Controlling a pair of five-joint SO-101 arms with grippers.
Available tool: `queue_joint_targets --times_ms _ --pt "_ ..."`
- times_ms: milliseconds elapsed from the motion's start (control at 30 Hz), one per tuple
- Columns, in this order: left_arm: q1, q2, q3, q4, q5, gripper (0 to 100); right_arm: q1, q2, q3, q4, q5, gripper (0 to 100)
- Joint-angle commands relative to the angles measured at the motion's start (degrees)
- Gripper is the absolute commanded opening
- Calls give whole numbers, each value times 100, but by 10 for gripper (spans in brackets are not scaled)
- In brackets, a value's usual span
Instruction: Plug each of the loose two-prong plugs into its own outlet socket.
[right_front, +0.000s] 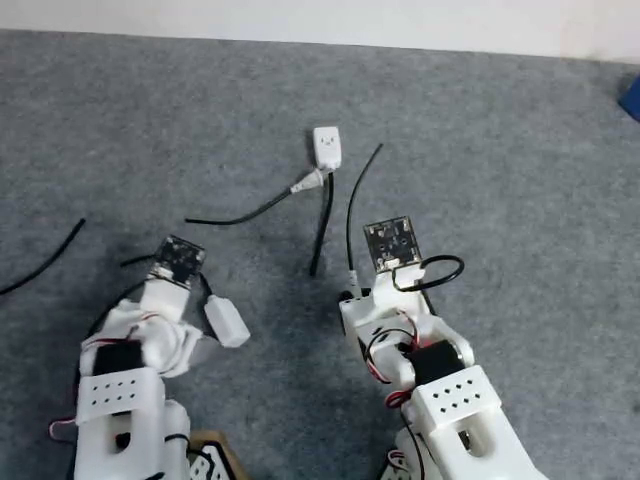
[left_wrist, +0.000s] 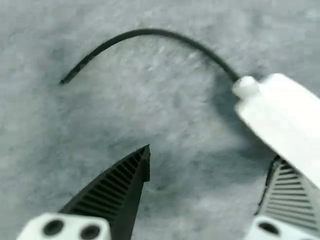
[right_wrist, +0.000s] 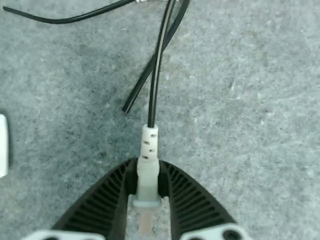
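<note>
Right wrist view: the right claw is clamped on a white plug trailing a black cord; left wrist view: the left claw gapes wide beside a white block.

A white boxy outlet socket lies at the upper centre of the high view. A white plug sits just below its lower edge, with its black cord trailing left. A white rectangular block lies tilted at lower left, and a curved black lead leaves its end. A white ribbed plug is pinched in the right gripper, its thin black wire running from the high view's centre toward the upper centre.
</note>
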Motion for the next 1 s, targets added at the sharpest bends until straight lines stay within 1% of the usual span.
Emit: queue_joint_targets --times_ms 0,133,167,267,367,467,500,600,800,867,967 --pt "453 -48 -13 -88 273 364 -40 13 -92 -127 35 5" --pt "409 -57 -22 -79 246 364 -40 13 -92 -127 35 5" --pt "321 -57 -22 -79 123 364 -40 13 -92 -127 35 5" --pt "-154 -57 -92 -123 -158 364 -40 13 -92 -127 35 5" --pt "-664 -57 -505 -123 -167 364 -40 13 -92 -127 35 5" --pt "-840 -57 -989 -88 -132 364 -40 13 -92 -127 35 5" --pt "-831 -57 -1138 -79 -105 364 -40 13 -92 -127 35 5" --pt "-673 -57 -1534 -70 396 364 -40 13 -92 -127 35 5" --pt "409 -57 -2097 695 967 364 -40 13 -92 -127 35 5" --pt "629 -31 -2123 730 1064 364 -40 13 -92 -127 35 5" --pt "699 -13 -1930 712 1046 364 -40 13 -92 -127 35 5"
